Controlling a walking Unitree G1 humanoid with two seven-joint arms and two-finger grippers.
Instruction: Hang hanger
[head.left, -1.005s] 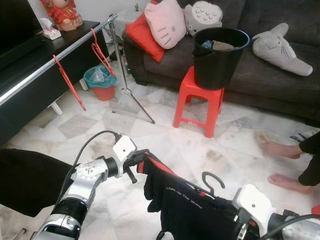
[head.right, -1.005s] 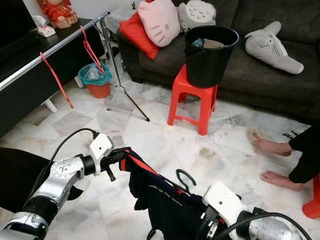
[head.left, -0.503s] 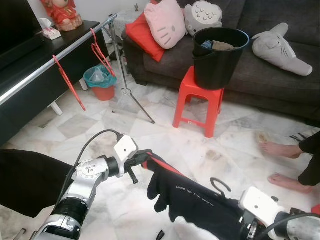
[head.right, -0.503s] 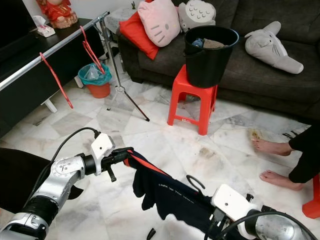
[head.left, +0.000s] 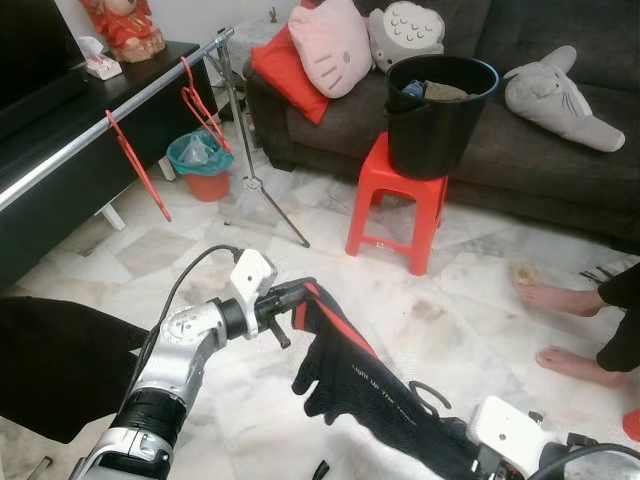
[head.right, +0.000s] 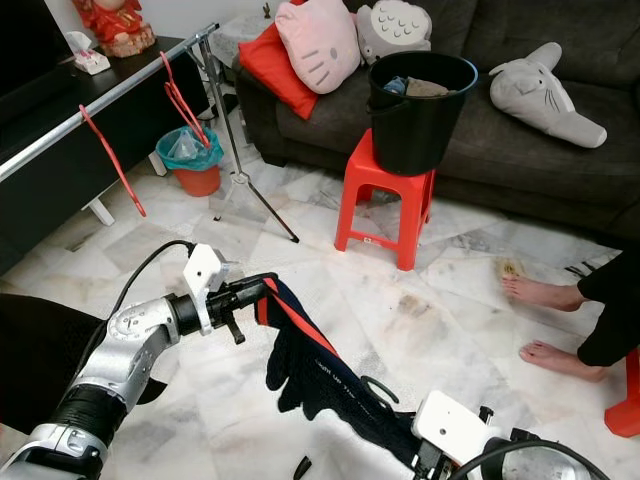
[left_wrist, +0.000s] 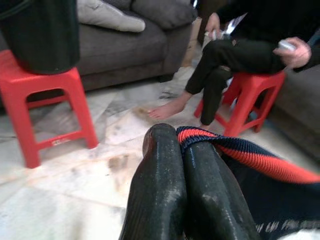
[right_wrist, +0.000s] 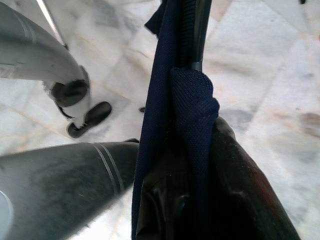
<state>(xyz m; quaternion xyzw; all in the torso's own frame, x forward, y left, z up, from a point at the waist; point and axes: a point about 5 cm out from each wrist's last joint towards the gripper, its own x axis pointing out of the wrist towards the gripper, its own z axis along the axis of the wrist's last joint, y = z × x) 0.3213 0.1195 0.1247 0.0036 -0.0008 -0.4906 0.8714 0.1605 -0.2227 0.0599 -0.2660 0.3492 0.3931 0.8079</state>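
Right gripper (right_wrist: 200, 150) buried in the shirt (head.left: 370, 385), fingers not to be made out. Hanger (head.left: 430, 398) mostly hidden inside the cloth, just its black hook poking out. Print on the shirt small, reads roughly 'Light Up The World'. Person (left_wrist: 240, 45) cut off by the frame's top edge, perhaps holding something small in one hand (left_wrist: 295, 50). Bucket (head.left: 437, 110) contents unclear.

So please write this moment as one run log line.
left gripper: shut on shirt | right gripper: shut on shirt | hanger: in shirt | rail: not reached
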